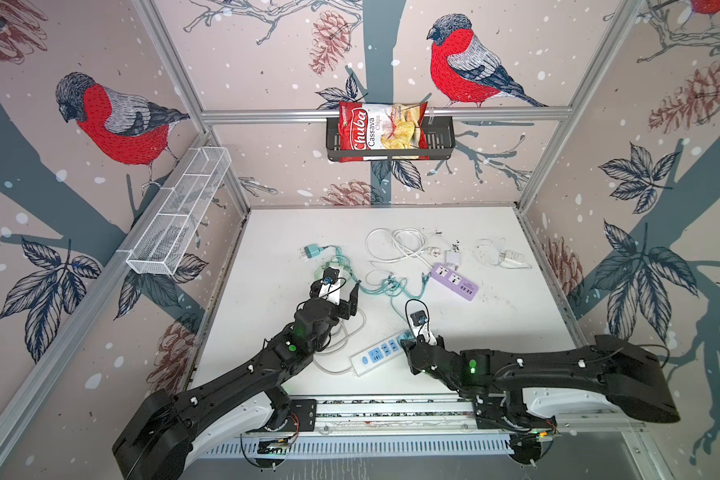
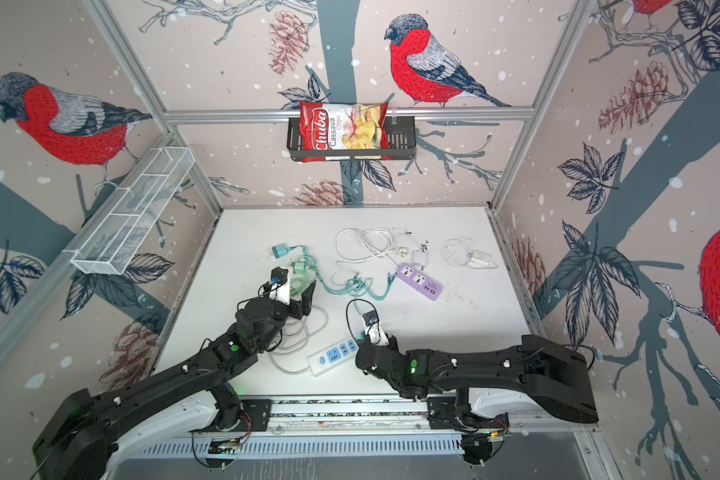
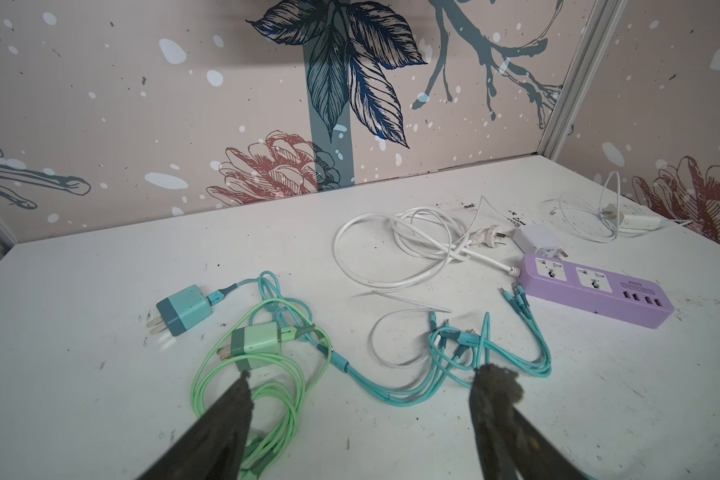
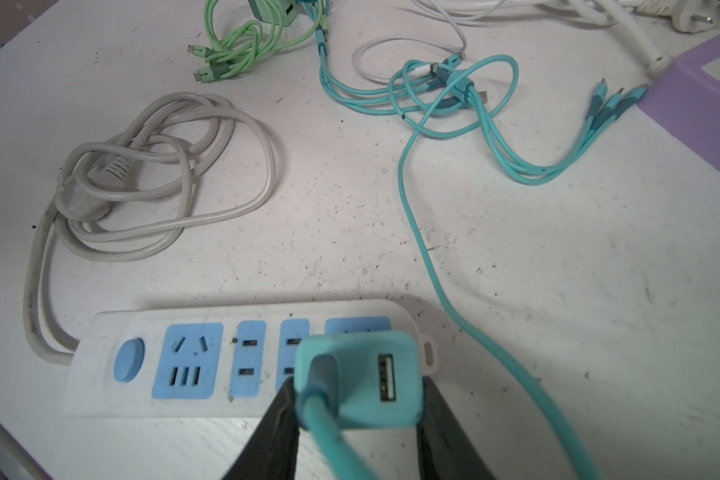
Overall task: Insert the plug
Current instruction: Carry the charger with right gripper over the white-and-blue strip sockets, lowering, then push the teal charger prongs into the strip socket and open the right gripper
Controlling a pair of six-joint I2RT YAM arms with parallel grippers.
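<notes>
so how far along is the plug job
Done: the right pincer grips the teal charger plug. In hand: held over the white power strip. Left: pushing it home; the prongs are hidden. The left pincer is open, empty.

Lab robot cell — aluminium frame point(image 1: 267, 115), bird-print wall panels point(image 1: 267, 54), white worktable point(image 1: 495, 324), base rail point(image 1: 391, 409).

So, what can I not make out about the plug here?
- Right wrist view: the teal charger plug, clamped in the right gripper, hides its own prongs and the socket beneath; seating unknown.
- Both top views: the right arm covers that end of the white power strip.
- Right wrist view: green charger cut by the edge.
</notes>
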